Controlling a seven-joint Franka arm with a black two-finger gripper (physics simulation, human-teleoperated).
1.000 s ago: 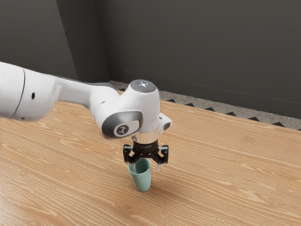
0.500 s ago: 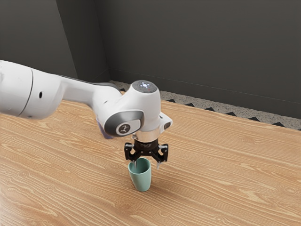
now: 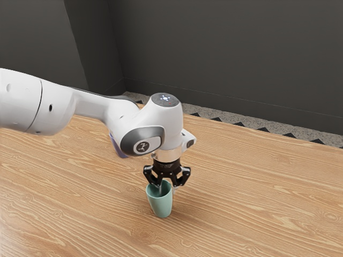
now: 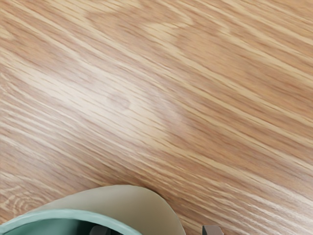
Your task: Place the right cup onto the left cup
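You've got the green cup [image 4: 146,209] beneath your hand [image 3: 166,189], its pale outer wall catching the light. One dark fingertip [image 4: 100,230] sits within the mouth, the other [image 4: 212,230] outside, apart from the wall. Around the cup you see the worktop [image 4: 171,98], streaked wood grain with a soft glare on it.

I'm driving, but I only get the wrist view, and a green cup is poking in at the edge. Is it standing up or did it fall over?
Observer: It's standing up. In the exterior view I see the whole green cup with its bottom on the table and its opening upward.

Operator: Yay! Is there anything else on the table?

Observer: Something purple peeks out from behind the arm. The arm hides most of it, so I can't tell if it's the other cup.
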